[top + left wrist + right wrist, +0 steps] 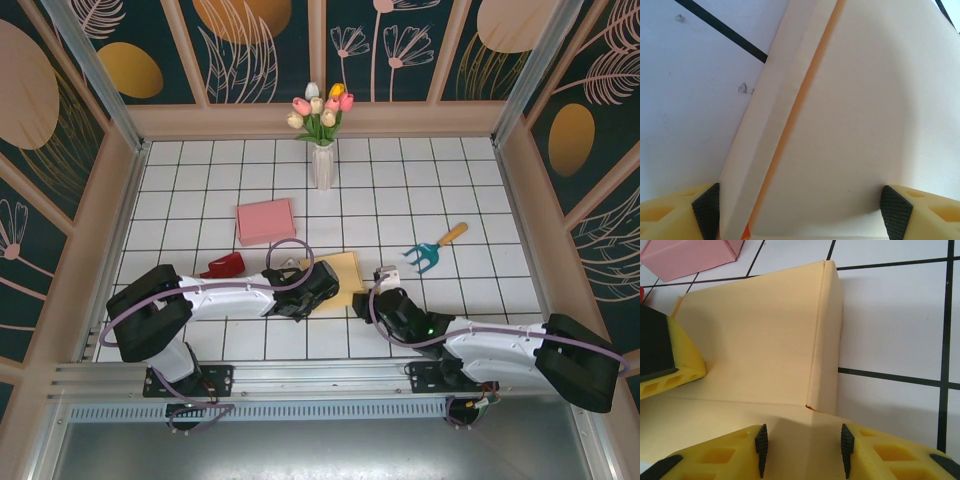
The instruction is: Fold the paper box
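Observation:
The pale yellow paper box (343, 272) lies partly folded on the tiled table, between the two arms. In the left wrist view its cream panel (860, 125) and a raised side flap (775, 125) fill the space between my left gripper's (800, 216) widely spread pads (706, 212); the gripper is closed on the box's left side (316, 284). My right gripper (804, 445) is open at the box's near right corner (374, 300), with a flap (805, 435) between its pads. The upright side wall (826, 335) stands just beyond. A left finger (660, 357) rests on the panel.
A pink box (265, 220) lies behind the paper box and a red object (224, 265) sits by the left arm. A teal hand rake with an orange handle (432, 254) lies to the right. A white vase of tulips (322, 150) stands at the back.

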`<move>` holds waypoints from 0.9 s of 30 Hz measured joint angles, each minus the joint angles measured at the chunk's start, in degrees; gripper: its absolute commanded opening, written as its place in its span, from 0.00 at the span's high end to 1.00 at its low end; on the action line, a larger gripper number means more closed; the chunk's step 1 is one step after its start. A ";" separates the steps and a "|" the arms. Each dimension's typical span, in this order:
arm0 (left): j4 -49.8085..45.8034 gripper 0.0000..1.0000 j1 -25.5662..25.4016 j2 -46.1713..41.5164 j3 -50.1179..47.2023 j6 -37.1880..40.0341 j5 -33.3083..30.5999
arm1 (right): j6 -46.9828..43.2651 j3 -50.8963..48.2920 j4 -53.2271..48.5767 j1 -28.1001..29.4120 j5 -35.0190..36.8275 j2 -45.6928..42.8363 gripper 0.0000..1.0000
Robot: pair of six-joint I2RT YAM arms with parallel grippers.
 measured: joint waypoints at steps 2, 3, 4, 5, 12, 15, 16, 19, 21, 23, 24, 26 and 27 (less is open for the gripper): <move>0.33 0.17 0.00 0.00 -0.17 -0.02 -0.02 | 0.26 -0.42 0.63 0.00 -0.02 0.00 0.55; 0.37 0.17 0.00 -0.02 -0.22 -0.02 -0.04 | 0.33 -0.66 1.07 0.00 -0.04 0.00 0.55; 0.44 0.17 0.00 -0.02 -0.26 -0.02 -0.04 | 0.37 -0.81 1.49 0.00 -0.20 0.00 0.55; 0.50 0.17 0.00 -0.02 -0.26 -0.02 -0.04 | 0.50 -0.94 1.77 0.00 -0.28 0.00 0.55; 0.74 0.17 0.00 -0.02 -0.42 -0.02 -0.15 | 1.16 -1.40 2.99 0.00 -2.19 0.04 0.55; 0.92 0.17 0.00 -0.07 -0.59 -0.02 -0.17 | 1.40 -1.75 3.63 0.00 -2.84 0.04 0.55; 0.98 0.17 0.00 -0.07 -0.59 -0.04 -0.17 | 1.51 -1.75 3.74 0.00 -3.04 0.04 0.55; 1.03 0.17 0.00 -0.07 -0.63 -0.04 -0.17 | 1.60 -1.90 4.20 0.00 -3.74 0.04 0.55; 1.05 0.17 0.00 -0.07 -0.63 -0.04 -0.17 | 1.62 -2.14 4.68 0.00 -4.00 0.04 0.56; 1.03 0.17 0.00 -0.07 -0.66 -0.04 -0.17 | 1.77 -2.27 4.96 0.00 -4.09 0.02 0.56; 1.05 0.17 0.00 -0.07 -0.63 -0.04 -0.17 | 1.79 -2.32 4.98 0.07 -4.09 0.00 0.56; 1.05 0.17 0.00 -0.07 -0.63 -0.04 -0.20 | 1.81 -2.40 5.07 0.22 -4.09 -0.13 0.57; 1.05 0.17 0.00 -0.07 -0.66 -0.04 -0.20 | 1.84 -2.47 5.07 0.28 -4.09 -0.33 0.57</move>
